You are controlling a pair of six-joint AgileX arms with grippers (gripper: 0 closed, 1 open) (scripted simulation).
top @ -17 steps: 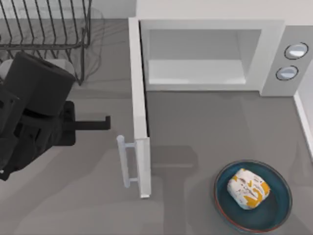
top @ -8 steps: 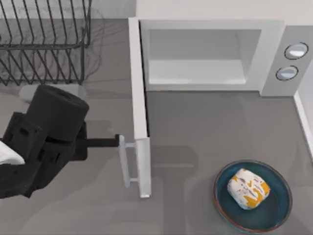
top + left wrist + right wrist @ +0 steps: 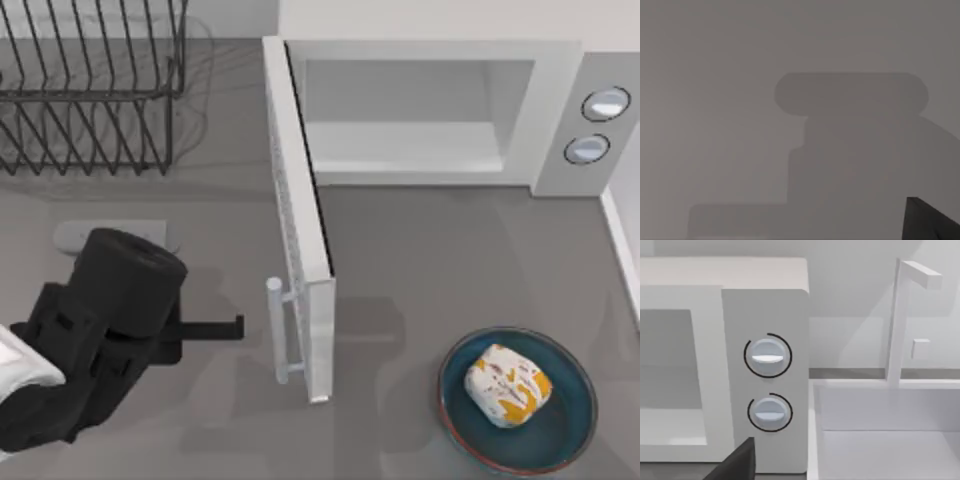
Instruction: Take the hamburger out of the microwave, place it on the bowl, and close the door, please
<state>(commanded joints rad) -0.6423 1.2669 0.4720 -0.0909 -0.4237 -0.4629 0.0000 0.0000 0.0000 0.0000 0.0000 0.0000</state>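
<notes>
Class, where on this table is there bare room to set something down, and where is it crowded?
Bare grey top lies between the open door, the microwave front and the bowl. Crowded: the left side, with the wire rack and the left hand beside the door's handle.

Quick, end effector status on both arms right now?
Left end effector: beside the door handle, holding nothing; open or shut cannot be told.
Right end effector: cannot be told.

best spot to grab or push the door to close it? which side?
Probably the bar handle on the door: it stands off the outer face at the free end, farthest from the hinge. Come from the table's left, where the left gripper sits beside it. The door is partly swung toward the microwave.
</notes>
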